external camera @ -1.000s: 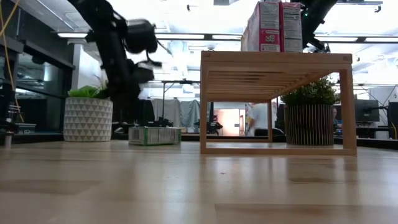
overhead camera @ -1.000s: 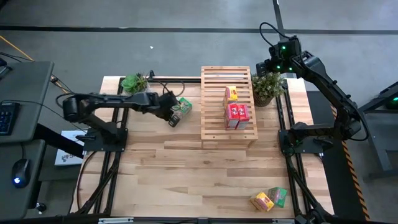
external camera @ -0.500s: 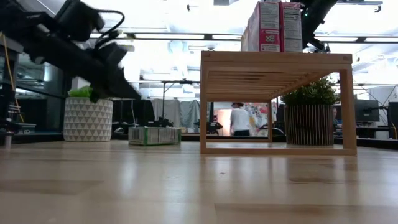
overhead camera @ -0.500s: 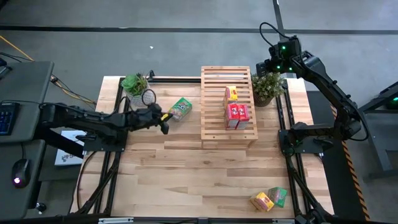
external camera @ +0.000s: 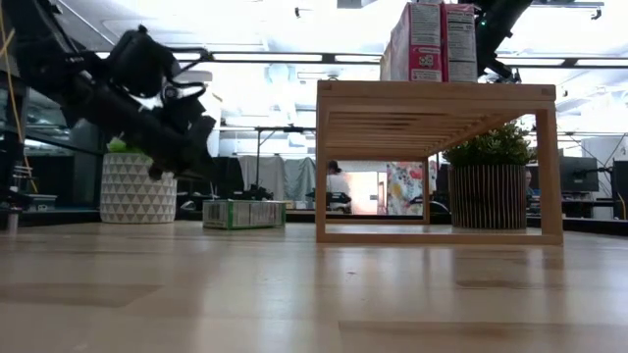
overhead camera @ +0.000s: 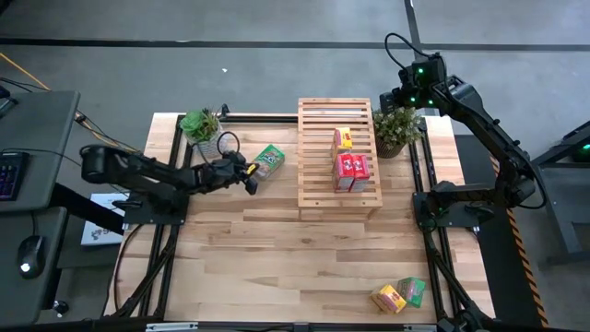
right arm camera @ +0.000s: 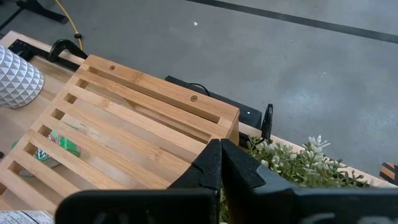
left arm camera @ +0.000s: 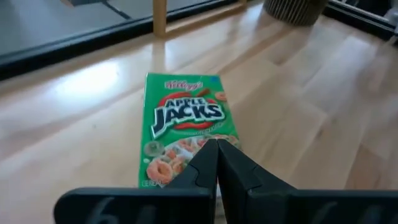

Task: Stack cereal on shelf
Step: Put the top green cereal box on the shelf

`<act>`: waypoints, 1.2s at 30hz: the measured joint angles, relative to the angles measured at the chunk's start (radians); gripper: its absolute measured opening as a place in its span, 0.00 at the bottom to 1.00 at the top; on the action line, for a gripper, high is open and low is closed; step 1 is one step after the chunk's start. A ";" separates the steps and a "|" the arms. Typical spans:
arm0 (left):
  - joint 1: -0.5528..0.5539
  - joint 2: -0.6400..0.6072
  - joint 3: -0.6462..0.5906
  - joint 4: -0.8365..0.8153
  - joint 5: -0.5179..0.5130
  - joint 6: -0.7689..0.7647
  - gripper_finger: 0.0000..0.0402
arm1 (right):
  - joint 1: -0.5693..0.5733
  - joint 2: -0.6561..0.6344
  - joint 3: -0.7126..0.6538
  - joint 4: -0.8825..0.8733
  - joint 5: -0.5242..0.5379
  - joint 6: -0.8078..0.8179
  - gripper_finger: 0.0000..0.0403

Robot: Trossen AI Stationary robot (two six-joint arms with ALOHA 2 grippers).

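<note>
Cereal: six small boxes, spread over three spots on the tabletop [overhead camera: 277,249].
Left hand [overhead camera: 249,176]: low over the tabletop, just beside the green box; fingers [left arm camera: 205,163] pressed together, nothing between them.
Left plant [overhead camera: 199,124]: in a white patterned pot at the back left corner, behind the left hand.
Green box [overhead camera: 267,160]: lying flat, face up, between the left plant and the shelf; apart from the shelf; reads "Apple Jacks" in the left wrist view [left arm camera: 185,127]; sits just ahead of the closed fingertips.
Shelf [overhead camera: 318,157]: light slatted wooden rack, standing at the back centre of the tabletop; open underneath in the low view [external camera: 432,98].
Yellow box on shelf [overhead camera: 343,138]: upright on the slats, toward the back right part of the shelf.
Red boxes [overhead camera: 351,171]: two, side by side and touching, upright on the shelf just in front of the yellow box.
Right plant [overhead camera: 396,129]: in a dark ribbed pot, just beside the shelf's back right corner.
Right hand [overhead camera: 403,97]: raised above the back right corner, over the right plant; fingers [right arm camera: 211,163] closed together, empty.
Front pair: a yellow box [overhead camera: 388,298] and a second green box [overhead camera: 412,290], touching, near the front right edge, well apart from the shelf.
</note>
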 joint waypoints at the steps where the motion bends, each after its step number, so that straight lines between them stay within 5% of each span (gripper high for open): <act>1: 0.003 0.023 0.000 0.022 0.000 -0.018 0.00 | 0.000 0.000 0.000 0.000 0.000 0.000 0.00; 8: -0.006 0.115 0.001 0.064 -0.005 -0.084 0.00 | 0.000 0.000 0.000 0.000 0.000 -0.004 0.00; 22: -0.095 0.111 0.002 -0.009 -0.179 -0.131 0.00 | 0.000 0.000 0.000 0.000 0.000 -0.002 0.00; 30: -0.103 0.110 0.003 -0.034 -0.195 -0.158 0.00 | 0.000 0.000 0.000 -0.001 0.000 0.002 0.00; 36: -0.173 0.108 0.004 -0.155 -0.344 -0.321 0.00 | 0.000 0.000 0.000 -0.004 -0.005 0.003 0.00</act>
